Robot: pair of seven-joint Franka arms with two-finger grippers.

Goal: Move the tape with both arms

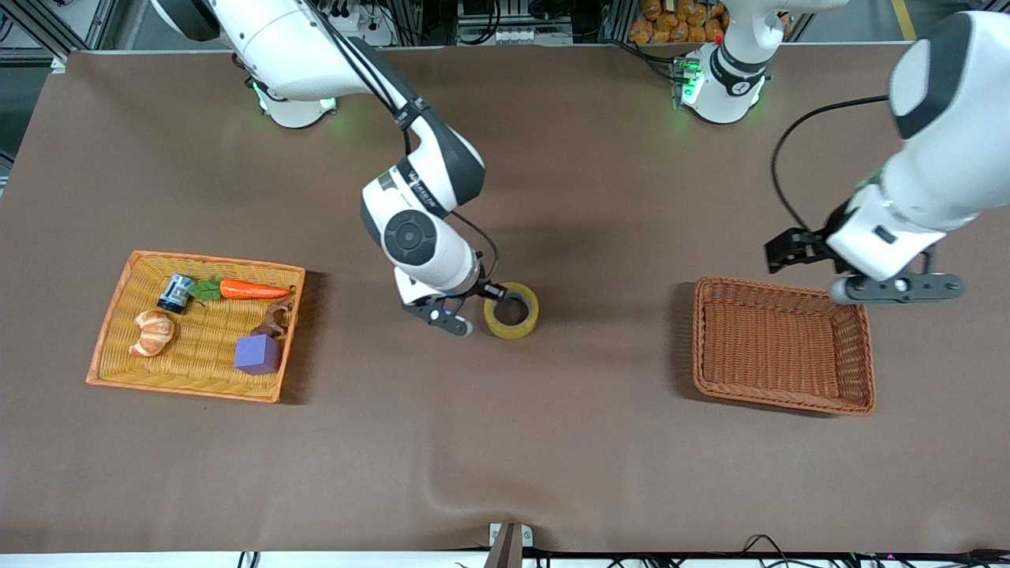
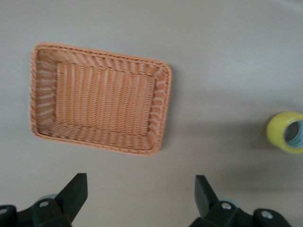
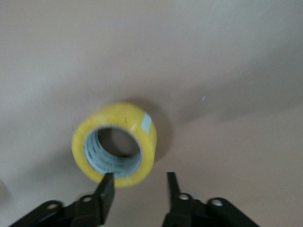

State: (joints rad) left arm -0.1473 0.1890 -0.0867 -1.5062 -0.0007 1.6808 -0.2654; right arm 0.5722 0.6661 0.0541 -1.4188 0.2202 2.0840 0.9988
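The tape (image 1: pixel 511 311), a yellowish roll with a grey core, lies on the brown table near its middle. It also shows in the right wrist view (image 3: pixel 113 144) and at the edge of the left wrist view (image 2: pixel 286 132). My right gripper (image 1: pixel 479 309) is well above the table near the tape, open and empty (image 3: pixel 138 187). One fingertip (image 3: pixel 105 185) only overlaps the roll's rim in the view; the roll is not between the jaws. My left gripper (image 1: pixel 789 251) hangs open and empty (image 2: pixel 139 189) over the table by the brown basket's (image 1: pixel 702 339) farther edge.
The brown wicker basket (image 2: pixel 161 113) at the left arm's end is empty. An orange wicker tray (image 1: pixel 110 331) at the right arm's end holds a croissant (image 1: pixel 153 332), a carrot (image 1: pixel 251 289), a purple cube (image 1: pixel 257 354), a small can (image 1: pixel 176 293) and a brown piece (image 1: pixel 274 318).
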